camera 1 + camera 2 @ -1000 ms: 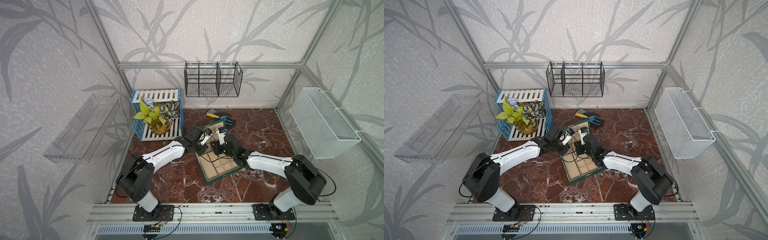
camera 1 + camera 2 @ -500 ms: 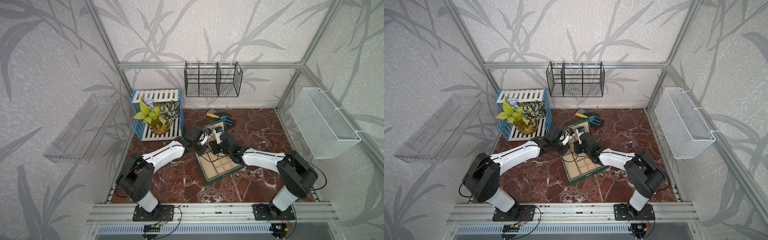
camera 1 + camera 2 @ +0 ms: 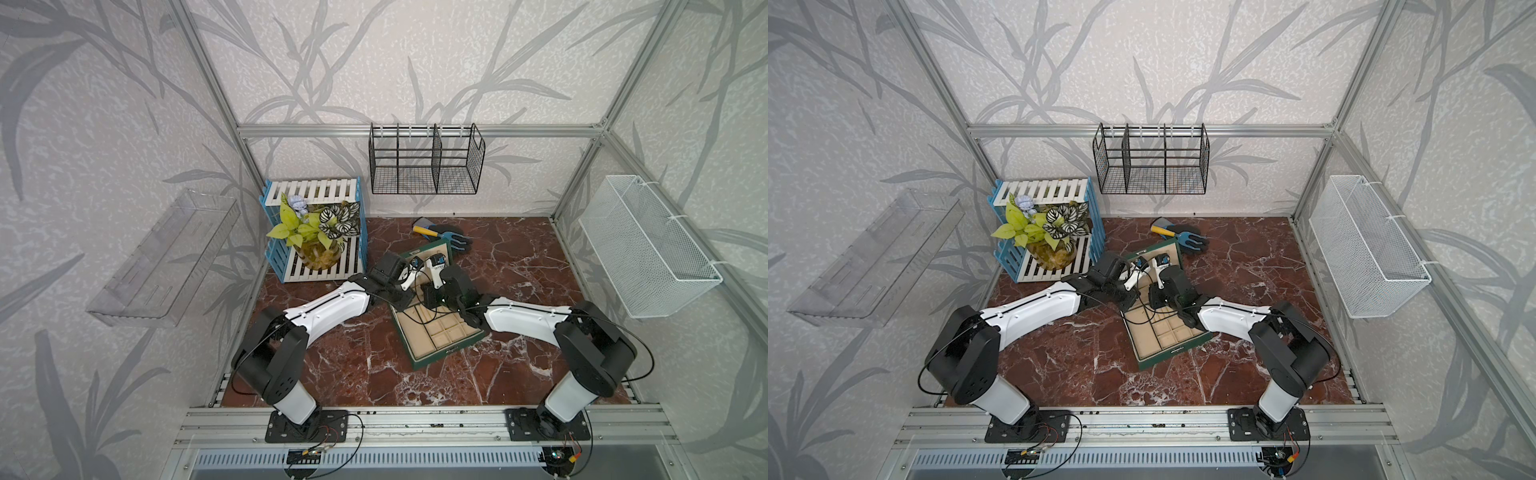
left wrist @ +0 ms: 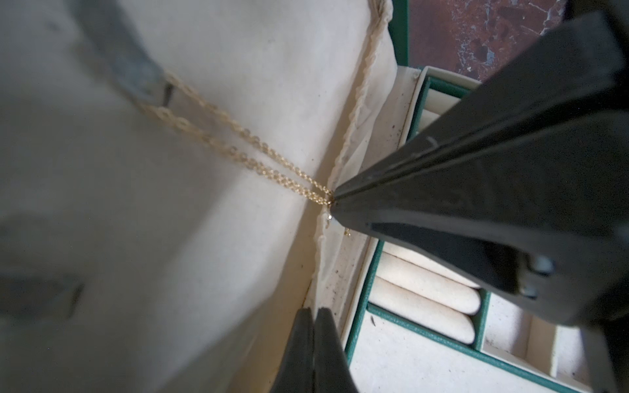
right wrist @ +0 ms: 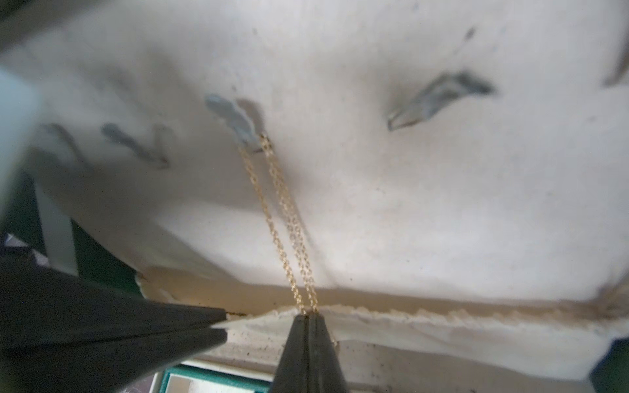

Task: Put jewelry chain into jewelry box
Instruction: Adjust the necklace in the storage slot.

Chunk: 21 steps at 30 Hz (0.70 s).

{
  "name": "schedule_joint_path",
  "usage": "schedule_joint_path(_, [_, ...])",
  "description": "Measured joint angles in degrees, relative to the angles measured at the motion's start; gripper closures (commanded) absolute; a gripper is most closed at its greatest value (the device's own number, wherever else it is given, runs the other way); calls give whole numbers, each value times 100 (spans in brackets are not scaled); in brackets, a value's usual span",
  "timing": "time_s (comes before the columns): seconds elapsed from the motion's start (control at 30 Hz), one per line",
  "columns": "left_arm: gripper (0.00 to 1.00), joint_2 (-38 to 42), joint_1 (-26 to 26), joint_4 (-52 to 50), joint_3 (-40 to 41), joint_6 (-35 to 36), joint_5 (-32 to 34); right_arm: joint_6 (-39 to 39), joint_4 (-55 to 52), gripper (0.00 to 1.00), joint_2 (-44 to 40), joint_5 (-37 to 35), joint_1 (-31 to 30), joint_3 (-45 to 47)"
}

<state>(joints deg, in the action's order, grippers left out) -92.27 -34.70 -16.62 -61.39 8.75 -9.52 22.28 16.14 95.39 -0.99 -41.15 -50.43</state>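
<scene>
The left tool [image 4: 312, 310] is clenched with nothing visible between its tips. It sits at the gathered hem [image 5: 442, 314] of the pocket in the raised lid, and I cannot tell whether it nips the fabric. In both top views it reaches in over the table [image 3: 353, 365] from the side of the slatted plant rack [image 3: 320, 232].

The jewelry chain [image 4: 243, 159] is already inside the open jewelry box [image 3: 436, 357]. It is looped over a small hook [image 5: 235, 119] on the cream lid lining [image 5: 442, 204] and runs down as two near-parallel strands.

The right tool [image 5: 308, 314] is pinched shut on those strands just at the hem, with a tiny gold end [image 4: 348, 233] dangling below its tip, above the ring rolls [image 4: 425, 289].

The work looks nearly done; tucking the loose end into the pocket probably remains.

The strands look fairly straight, so a further pull away from the hook could overstress so fine a chain or drag the loop off. A move up toward the hook could let it slip free. The links could catch on the frilled hem. The two tips are close, so a careless sideways move could knock them together and jar the grip loose.
</scene>
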Motion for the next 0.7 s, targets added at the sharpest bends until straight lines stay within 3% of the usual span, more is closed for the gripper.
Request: schedule_joint_path(0.7, [100, 0, 0, 33, 7, -44, 0, 26, -17, 95, -7, 179, -87, 186])
